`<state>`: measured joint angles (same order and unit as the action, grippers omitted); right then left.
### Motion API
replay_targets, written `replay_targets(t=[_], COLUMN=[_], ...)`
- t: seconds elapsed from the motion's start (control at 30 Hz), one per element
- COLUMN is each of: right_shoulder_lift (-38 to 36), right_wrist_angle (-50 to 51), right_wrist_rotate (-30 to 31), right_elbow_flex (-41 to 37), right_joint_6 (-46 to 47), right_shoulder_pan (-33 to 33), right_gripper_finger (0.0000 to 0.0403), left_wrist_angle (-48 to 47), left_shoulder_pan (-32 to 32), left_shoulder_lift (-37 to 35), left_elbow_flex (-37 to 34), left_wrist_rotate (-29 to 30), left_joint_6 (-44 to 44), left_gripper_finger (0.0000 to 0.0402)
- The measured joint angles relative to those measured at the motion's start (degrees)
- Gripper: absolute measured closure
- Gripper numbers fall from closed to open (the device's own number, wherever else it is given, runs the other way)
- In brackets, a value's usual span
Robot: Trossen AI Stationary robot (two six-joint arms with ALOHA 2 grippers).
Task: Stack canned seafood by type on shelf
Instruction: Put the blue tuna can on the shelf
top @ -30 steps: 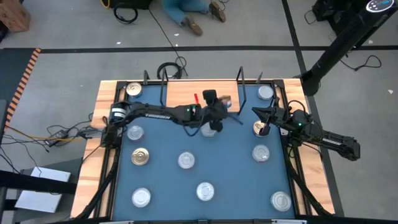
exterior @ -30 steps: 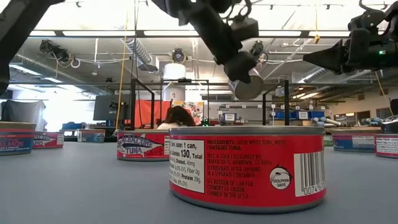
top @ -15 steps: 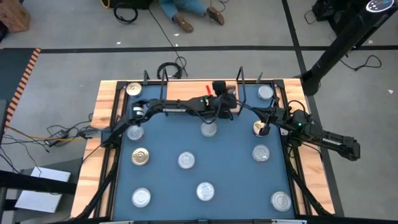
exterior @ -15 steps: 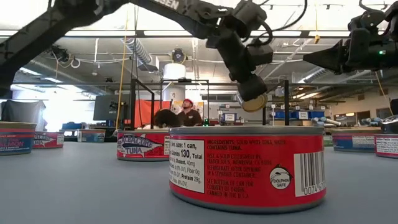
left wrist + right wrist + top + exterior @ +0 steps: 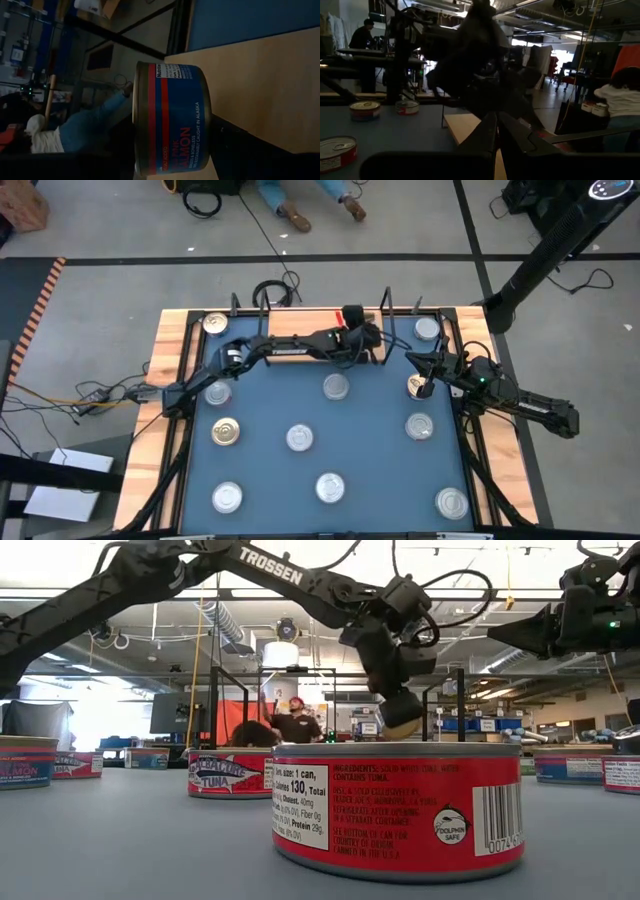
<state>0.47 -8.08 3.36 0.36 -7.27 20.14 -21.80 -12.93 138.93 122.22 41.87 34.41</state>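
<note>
**Left gripper** (image 5: 400, 712): jaws clamped on a salmon can (image 5: 172, 119), blue side label with red bands, held by its lid and bottom. In the high view the gripper sits over the shelf (image 5: 300, 325) at the back of the table; in the low view the can hangs in the air between the black wire uprights, not yet set down. The wrist view shows pale shelf wood directly beyond the can.

**Right gripper** (image 5: 425, 370): jaws pressed together, holding nothing. Parked at the right side of the table, high above a gold-lidded can (image 5: 417, 386), tips pointing toward the shelf.

**Shelf**: light wooden board. Whether any cans already stand on its middle cannot be told; the arm covers it.

**Cans on the table** (image 5: 270, 470): one just in front of the shelf (image 5: 336, 387), others spread over the blue surface, among them a gold-lidded one (image 5: 226, 431) at left. One stands in each back corner beside the shelf (image 5: 215, 323) (image 5: 427, 328). The nearest in the low view is a red tuna can (image 5: 398, 810).

**Risks, as judged:**
- Release from height: the can could land on its rim, roll or tip off the board.
- The wire uprights stand close; a sideways drift may knock the can or the fingers against them.
- Sorting error: lids look alike from above, so salmon could be placed among tuna.
- The right gripper lies near the shelf's end; a wide swing by the left arm could meet it.
</note>
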Motion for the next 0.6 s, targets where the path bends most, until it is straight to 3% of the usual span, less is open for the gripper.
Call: replay_targets(t=[0.6], right_shoulder_lift=[0.0], right_wrist_angle=[0.0], right_wrist_rotate=[-0.01], right_elbow_flex=[0.0], right_joint_6=[0.0], right_shoulder_pan=[-0.01], right_gripper_finger=[0.0375], left_wrist_angle=[1.03], left_shoulder_pan=[-2.19], left_shoulder_lift=[0.34], left_elbow_flex=[-0.01], left_wrist_rotate=[-6.73], left_joint_6=[-3.12], left_gripper_finger=[0.02])
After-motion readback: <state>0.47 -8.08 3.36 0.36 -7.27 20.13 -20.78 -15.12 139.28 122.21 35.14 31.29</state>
